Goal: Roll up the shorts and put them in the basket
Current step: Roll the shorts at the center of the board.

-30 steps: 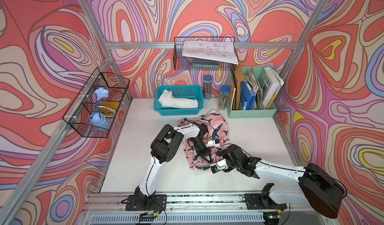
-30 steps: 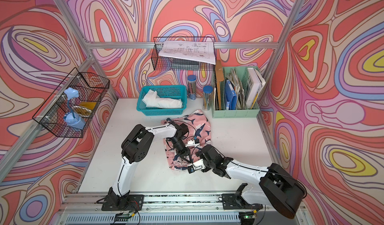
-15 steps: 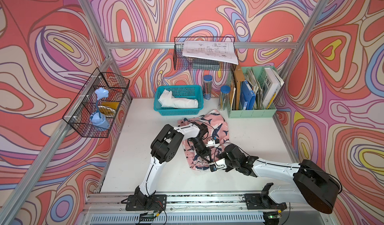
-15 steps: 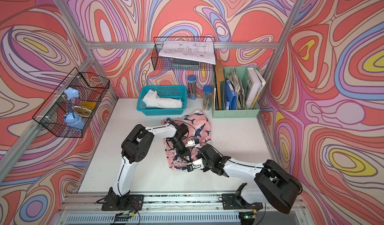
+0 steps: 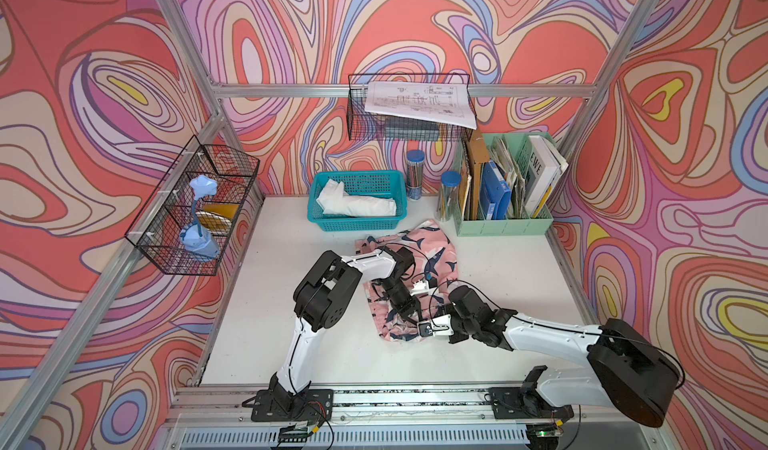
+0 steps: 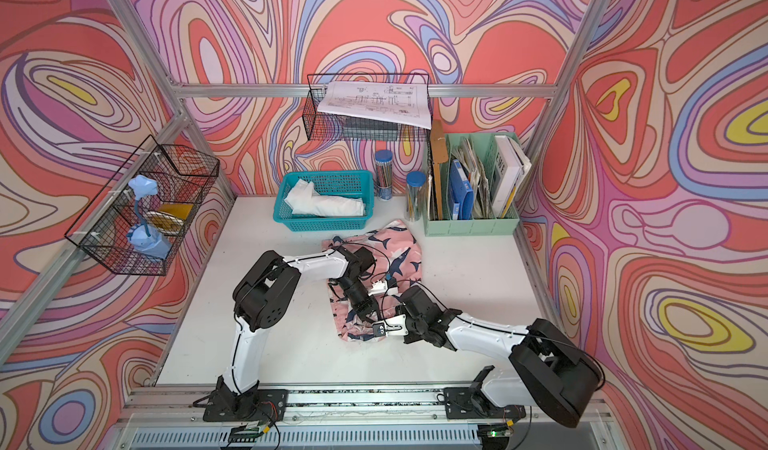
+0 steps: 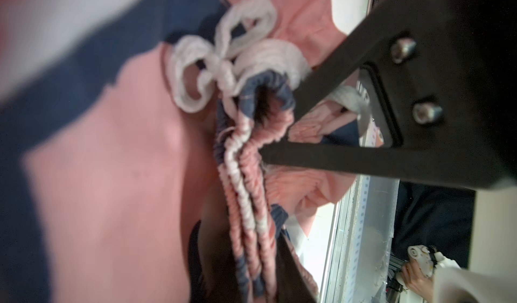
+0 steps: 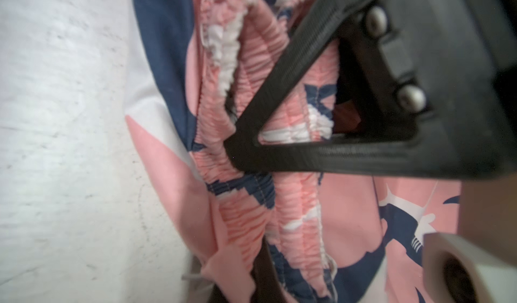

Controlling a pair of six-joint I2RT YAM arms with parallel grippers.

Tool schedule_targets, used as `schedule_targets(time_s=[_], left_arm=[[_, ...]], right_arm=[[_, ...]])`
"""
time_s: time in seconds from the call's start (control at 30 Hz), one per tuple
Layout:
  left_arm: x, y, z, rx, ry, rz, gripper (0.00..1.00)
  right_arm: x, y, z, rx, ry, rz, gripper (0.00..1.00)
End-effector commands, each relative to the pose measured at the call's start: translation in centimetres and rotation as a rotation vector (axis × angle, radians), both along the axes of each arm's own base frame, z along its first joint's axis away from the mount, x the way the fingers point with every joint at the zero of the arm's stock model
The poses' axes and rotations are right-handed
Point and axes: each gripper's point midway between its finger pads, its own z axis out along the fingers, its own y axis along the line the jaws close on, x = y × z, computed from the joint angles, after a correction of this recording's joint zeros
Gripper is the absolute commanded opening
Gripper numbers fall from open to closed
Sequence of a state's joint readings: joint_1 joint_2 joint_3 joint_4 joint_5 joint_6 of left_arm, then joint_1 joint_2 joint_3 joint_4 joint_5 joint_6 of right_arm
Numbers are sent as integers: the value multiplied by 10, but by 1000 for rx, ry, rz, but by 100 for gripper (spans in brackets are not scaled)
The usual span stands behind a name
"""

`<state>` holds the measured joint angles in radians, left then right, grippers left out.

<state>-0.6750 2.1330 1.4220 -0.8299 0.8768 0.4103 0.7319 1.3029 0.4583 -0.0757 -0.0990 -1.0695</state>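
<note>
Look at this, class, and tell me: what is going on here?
Two robot arms work on the pink shark-print shorts lying rumpled on the white table. The right gripper is shut on the gathered waistband at the near end. The left gripper straddles the same waistband beside it; whether it grips is unclear. Most of the fabric lies spread out, unrolled.

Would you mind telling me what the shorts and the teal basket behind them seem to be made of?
The shorts: soft matte fabric, judging by the folds and gathered waistband. The teal basket: probably moulded plastic, given its uniform colour and lattice walls.
</note>
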Motion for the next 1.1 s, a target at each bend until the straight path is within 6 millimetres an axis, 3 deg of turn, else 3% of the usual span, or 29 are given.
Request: schedule_targets(time_s=[0.0, 0.03, 0.07, 0.1, 0.23, 0.37, 0.53, 0.67, 0.8, 0.9, 1.07], left_arm=[[15, 3, 15, -26, -121, 21, 27], [16, 3, 18, -32, -131, 25, 45], [18, 3, 21, -35, -143, 28, 54], [18, 4, 21, -36, -151, 30, 98], [26, 6, 26, -36, -206, 57, 99], [45, 14, 40, -52, -313, 126, 99], [96, 44, 68, -36, -530, 341, 99], [138, 80, 112, 4, -799, 572, 99], [137, 106, 166, -48, -1023, 682, 99], [126, 113, 189, -73, -1078, 677, 99], [93, 107, 212, -212, -1138, 571, 99]], right_arm=[[-15, -16, -11, -24, 108, -58, 0], [-16, -15, -10, -15, 117, -59, 0], [-17, -13, -7, 7, 132, -59, 0], [-18, -11, -2, 34, 150, -58, 0], [-18, -9, 13, 114, 233, -86, 0], [-16, -9, 28, 187, 284, -119, 0], [-18, -9, 36, 223, 370, -127, 0], [-21, -4, 42, 251, 474, -116, 0], [-5, 3, 50, 250, 597, -238, 0], [-3, 10, 53, 203, 711, -248, 0], [2, 18, 55, 205, 863, -274, 0]])
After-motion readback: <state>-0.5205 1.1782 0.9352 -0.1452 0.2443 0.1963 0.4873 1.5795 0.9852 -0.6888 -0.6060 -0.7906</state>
